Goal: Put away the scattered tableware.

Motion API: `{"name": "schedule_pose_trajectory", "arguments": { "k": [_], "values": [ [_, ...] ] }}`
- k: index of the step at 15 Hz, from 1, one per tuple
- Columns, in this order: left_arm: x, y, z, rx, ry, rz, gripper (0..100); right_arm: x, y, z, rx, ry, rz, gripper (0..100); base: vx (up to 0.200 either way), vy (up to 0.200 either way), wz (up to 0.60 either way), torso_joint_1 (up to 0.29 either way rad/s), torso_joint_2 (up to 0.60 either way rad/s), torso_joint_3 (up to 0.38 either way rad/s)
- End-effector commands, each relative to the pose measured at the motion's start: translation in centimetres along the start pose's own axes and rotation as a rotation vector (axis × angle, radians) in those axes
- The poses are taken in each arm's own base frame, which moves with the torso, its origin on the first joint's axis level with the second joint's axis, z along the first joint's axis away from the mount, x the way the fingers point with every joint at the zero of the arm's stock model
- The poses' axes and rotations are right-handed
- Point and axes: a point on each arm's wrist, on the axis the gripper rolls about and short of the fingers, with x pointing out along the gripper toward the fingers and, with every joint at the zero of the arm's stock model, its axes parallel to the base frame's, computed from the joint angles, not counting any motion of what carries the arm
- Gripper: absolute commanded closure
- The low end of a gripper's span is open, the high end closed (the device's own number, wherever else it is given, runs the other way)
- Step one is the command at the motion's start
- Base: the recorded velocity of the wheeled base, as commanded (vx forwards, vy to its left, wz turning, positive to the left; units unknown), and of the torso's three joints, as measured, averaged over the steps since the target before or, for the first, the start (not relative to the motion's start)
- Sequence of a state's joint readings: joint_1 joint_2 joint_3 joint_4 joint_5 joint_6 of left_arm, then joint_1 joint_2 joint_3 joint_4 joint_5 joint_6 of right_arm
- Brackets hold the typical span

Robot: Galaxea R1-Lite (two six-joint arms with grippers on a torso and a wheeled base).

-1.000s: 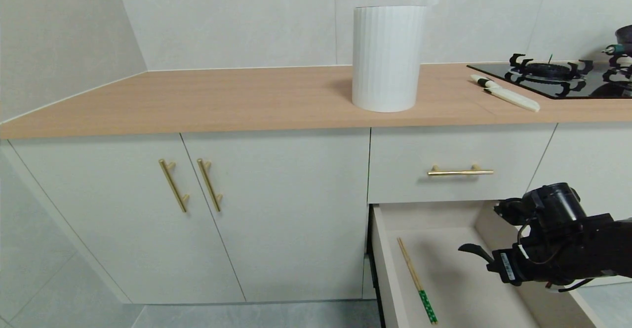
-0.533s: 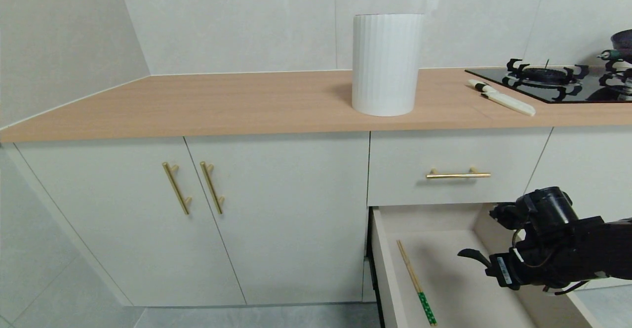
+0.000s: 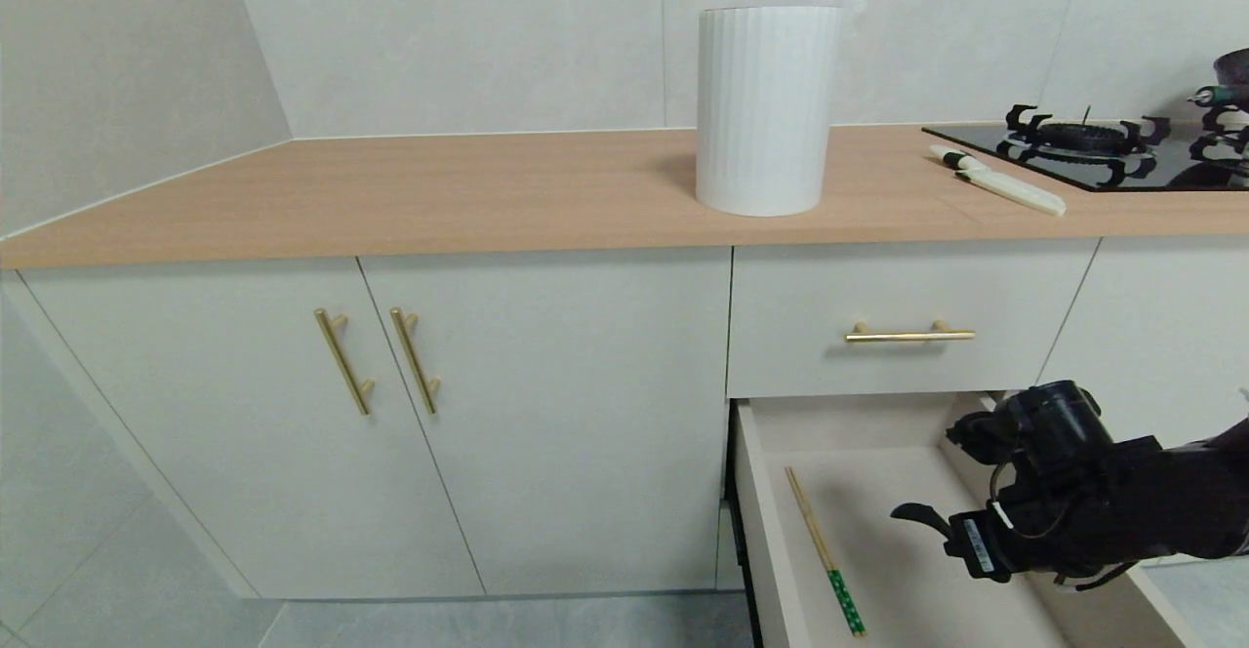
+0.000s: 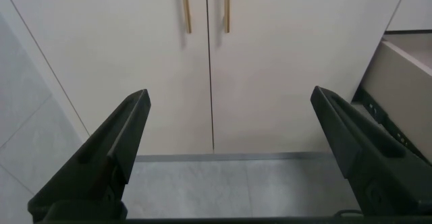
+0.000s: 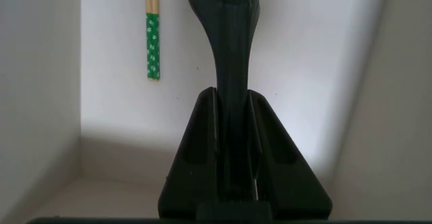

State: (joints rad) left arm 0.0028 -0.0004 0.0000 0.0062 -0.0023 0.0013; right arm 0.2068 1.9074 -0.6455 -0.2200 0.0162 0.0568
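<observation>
Now, right arm [image 3: 1122,506] hangs low over the drawer [image 3: 759,521], jaws clenched; left jaws released.

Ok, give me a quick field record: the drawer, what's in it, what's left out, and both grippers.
drawer: lower drawer, pulled open
inside: chopsticks lying along its left wall
left out: knife on the counter, beside the stove
also on counter: white ribbed container
right gripper: over the open drawer, shut on a dark spoon
left gripper: open, empty, facing the cabinet doors
</observation>
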Motion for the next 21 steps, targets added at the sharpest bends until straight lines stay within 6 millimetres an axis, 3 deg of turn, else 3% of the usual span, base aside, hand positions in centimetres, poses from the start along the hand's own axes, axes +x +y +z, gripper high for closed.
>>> {"name": "schedule_pose_trajectory", "arguments": {
  "k": [1,5,9,11,21],
  "values": [
    [0.0,0.0,0.0,0.000,0.000,0.000,0,0.8,0.5,-0.2,-0.013,0.017,0.004,100,0.000,0.000,0.00,0.000,0.00,0.000],
    [0.0,0.0,0.0,0.000,0.000,0.000,0,2.5,0.5,-0.6,-0.014,0.000,0.006,100,0.000,0.000,0.00,0.000,0.00,0.000],
    [0.0,0.0,0.0,0.000,0.000,0.001,0,7.6,0.6,-1.5,-0.024,-0.031,-0.045,100,0.000,0.000,0.00,0.000,0.00,0.000],
    [0.0,0.0,0.0,0.000,0.000,0.000,0,9.2,0.7,-1.7,-0.027,-0.050,-0.069,100,0.000,0.000,0.00,0.000,0.00,0.000],
    [0.0,0.0,0.0,0.000,0.000,0.000,0,11.7,0.7,-2.7,-0.038,-0.058,-0.151,100,0.000,0.000,0.00,0.000,0.00,0.000]
  ]
}}
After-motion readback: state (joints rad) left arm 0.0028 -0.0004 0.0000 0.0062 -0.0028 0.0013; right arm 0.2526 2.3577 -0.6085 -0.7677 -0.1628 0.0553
